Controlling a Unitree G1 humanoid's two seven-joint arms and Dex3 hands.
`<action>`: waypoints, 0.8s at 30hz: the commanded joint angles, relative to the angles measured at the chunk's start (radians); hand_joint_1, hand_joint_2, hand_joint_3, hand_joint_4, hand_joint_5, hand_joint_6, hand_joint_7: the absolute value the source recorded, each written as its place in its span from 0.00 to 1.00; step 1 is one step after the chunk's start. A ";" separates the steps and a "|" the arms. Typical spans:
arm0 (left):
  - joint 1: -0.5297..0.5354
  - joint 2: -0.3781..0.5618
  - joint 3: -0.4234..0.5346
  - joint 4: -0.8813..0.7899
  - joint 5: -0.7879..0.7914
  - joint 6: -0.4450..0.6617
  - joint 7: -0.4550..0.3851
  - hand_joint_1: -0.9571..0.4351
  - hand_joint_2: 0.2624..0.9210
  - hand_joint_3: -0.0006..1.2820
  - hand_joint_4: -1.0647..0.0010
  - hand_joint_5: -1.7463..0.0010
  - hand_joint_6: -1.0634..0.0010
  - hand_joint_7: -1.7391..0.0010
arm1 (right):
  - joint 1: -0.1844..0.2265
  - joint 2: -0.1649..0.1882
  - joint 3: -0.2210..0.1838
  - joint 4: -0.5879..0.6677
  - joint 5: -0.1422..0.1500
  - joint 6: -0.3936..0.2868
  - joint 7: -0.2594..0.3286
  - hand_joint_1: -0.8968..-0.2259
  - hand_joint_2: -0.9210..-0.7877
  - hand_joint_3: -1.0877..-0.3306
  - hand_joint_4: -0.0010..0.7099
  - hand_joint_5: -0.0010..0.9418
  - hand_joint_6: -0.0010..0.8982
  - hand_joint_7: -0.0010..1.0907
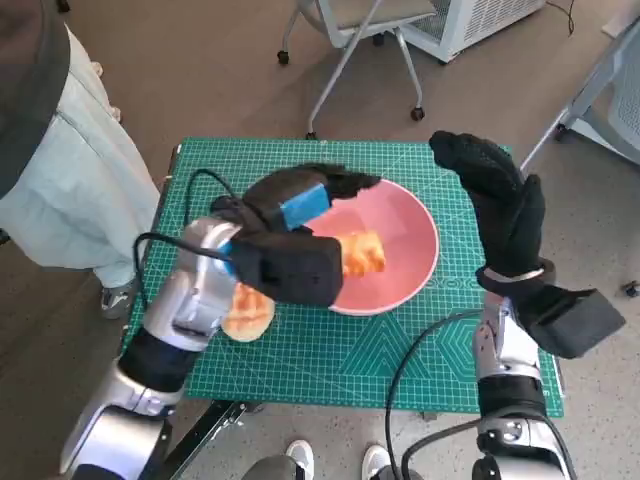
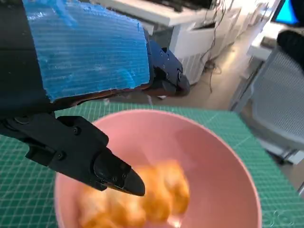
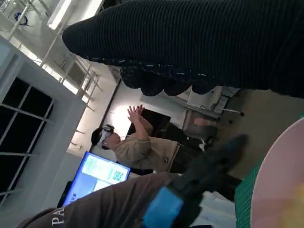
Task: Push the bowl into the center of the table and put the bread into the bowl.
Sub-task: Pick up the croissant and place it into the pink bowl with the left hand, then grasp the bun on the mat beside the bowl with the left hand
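Green cutting mat (image 1: pixel 400 350) lying over counter. Office chair (image 1: pixel 365 25) standing behind it w/ white unit (image 1: pixel 470 20) nearby. Person in pale clothes (image 1: pixel 70 170) standing at counter's left. Blue-lit monitor (image 3: pixel 99 173) glowing in bkgd.

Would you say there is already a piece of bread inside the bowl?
Yes, the head view shows a piece of bread lying inside the pink bowl, while another piece sits on the mat outside it.

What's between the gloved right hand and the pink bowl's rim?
Only bare green cutting mat. In the head view the right hand is raised beside the pink bowl, not touching it; nothing else lies in the gap.
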State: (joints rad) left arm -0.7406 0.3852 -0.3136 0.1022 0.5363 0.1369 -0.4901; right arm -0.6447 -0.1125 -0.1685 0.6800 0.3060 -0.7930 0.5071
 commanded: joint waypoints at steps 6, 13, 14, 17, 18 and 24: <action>0.153 0.128 0.156 -0.266 -0.071 0.013 -0.039 0.41 0.90 0.00 0.90 1.00 0.74 0.99 | 0.028 0.010 0.013 -0.004 -0.017 0.019 -0.016 0.36 0.00 0.44 0.21 0.00 0.02 0.48; 0.276 0.200 0.270 -0.388 -0.099 0.028 -0.034 0.41 0.90 0.00 0.86 0.99 0.69 0.98 | 0.033 0.014 0.019 -0.012 -0.015 0.024 -0.022 0.37 0.00 0.43 0.21 0.00 0.02 0.48; 0.293 0.210 0.283 -0.402 -0.099 0.032 -0.035 0.41 0.89 0.00 0.85 0.99 0.69 0.98 | 0.033 0.014 0.020 -0.012 -0.015 0.025 -0.023 0.37 0.00 0.43 0.21 0.00 0.02 0.48; 0.344 0.248 0.313 -0.452 -0.089 0.060 -0.061 0.42 0.86 0.00 0.84 0.99 0.68 0.98 | 0.032 0.014 0.020 -0.008 -0.013 0.026 -0.021 0.37 0.00 0.43 0.21 0.00 0.02 0.48; 0.356 0.259 0.317 -0.464 -0.087 0.068 -0.069 0.43 0.83 0.00 0.84 0.99 0.68 0.98 | 0.031 0.014 0.019 -0.007 -0.012 0.027 -0.020 0.36 0.00 0.44 0.21 0.00 0.02 0.48; 0.436 0.347 0.321 -0.508 -0.077 0.078 -0.144 0.52 0.71 0.00 0.85 1.00 0.69 0.99 | 0.028 0.016 0.019 -0.003 -0.005 0.030 -0.014 0.35 0.00 0.44 0.21 0.00 0.02 0.48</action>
State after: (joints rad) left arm -0.3438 0.6859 0.0070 -0.3722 0.4566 0.2090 -0.5903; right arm -0.6381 -0.1018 -0.1498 0.6658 0.3061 -0.7796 0.4924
